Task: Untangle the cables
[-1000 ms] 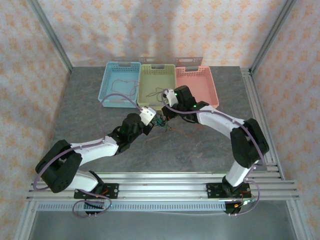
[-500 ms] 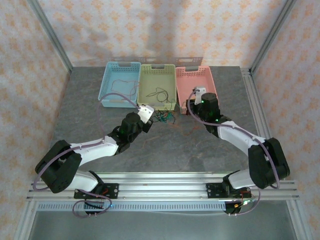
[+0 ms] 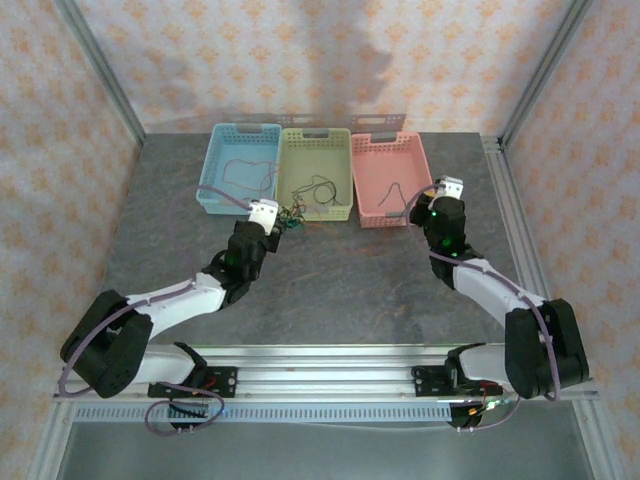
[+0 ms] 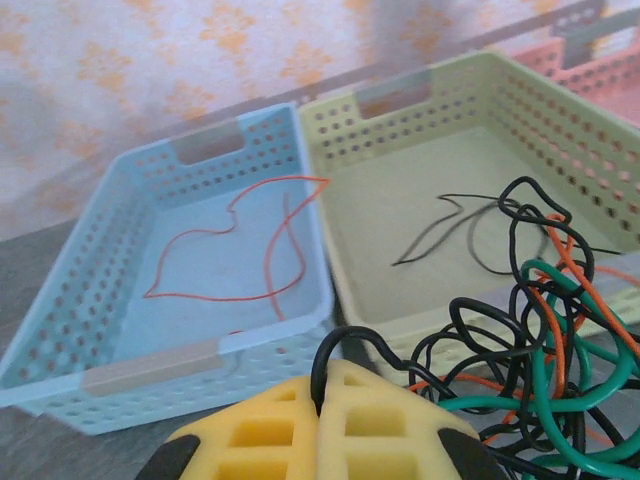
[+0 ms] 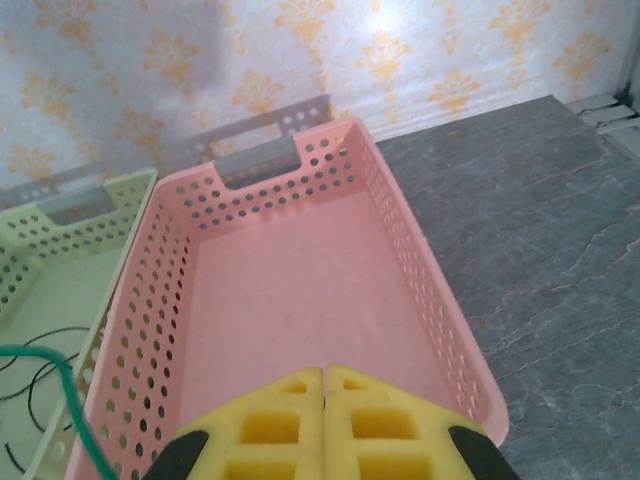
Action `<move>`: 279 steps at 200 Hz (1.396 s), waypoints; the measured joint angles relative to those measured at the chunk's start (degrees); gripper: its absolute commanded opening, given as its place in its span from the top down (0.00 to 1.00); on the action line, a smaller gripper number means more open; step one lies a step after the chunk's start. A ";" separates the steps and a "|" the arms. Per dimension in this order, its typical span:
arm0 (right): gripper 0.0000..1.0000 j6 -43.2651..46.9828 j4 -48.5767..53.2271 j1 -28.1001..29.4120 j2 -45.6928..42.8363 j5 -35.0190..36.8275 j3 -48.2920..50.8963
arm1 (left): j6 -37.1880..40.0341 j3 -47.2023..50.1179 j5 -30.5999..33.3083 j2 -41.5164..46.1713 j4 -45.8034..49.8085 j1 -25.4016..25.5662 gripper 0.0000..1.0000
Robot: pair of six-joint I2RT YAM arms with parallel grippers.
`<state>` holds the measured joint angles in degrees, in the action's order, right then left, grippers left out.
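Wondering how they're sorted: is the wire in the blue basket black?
No, the wire lying in the blue basket is red-orange, not black.

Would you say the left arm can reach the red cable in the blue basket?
Probably not yet: the blue basket lies open just ahead, but the left gripper is shut on a black cable.

Blue basket (image 3: 245, 140), green basket (image 3: 315, 155), pink basket (image 3: 385, 165)

Grey marbled table (image 3: 330, 290), blue tray (image 3: 225, 203), green tray (image 3: 330, 212), pink tray (image 3: 385, 218), side by side
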<state>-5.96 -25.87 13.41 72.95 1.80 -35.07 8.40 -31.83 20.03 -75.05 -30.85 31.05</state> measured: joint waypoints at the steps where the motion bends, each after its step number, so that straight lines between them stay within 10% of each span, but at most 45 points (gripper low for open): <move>1: 1.00 -0.07 -0.11 0.00 -0.04 -0.04 0.02 | -0.04 0.00 0.07 0.04 0.02 -0.07 1.00; 155: 1.00 -2.19 -1.22 -0.02 9.14 -1.36 -12.74 | -1.51 1.68 -2.45 2.45 0.11 -0.57 1.00; 203: 0.54 -2.32 2.60 -0.02 23.19 0.39 -23.78 | -1.49 3.93 -7.02 3.85 -1.64 -0.57 1.00; 279: 0.55 0.28 -7.37 3.87 15.37 -19.04 -12.68 | -1.29 4.96 -14.80 4.22 -4.61 -0.31 1.00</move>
<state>-5.67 -33.23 17.28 88.31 -17.23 -47.75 7.11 -26.87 5.23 -70.83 -35.46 30.74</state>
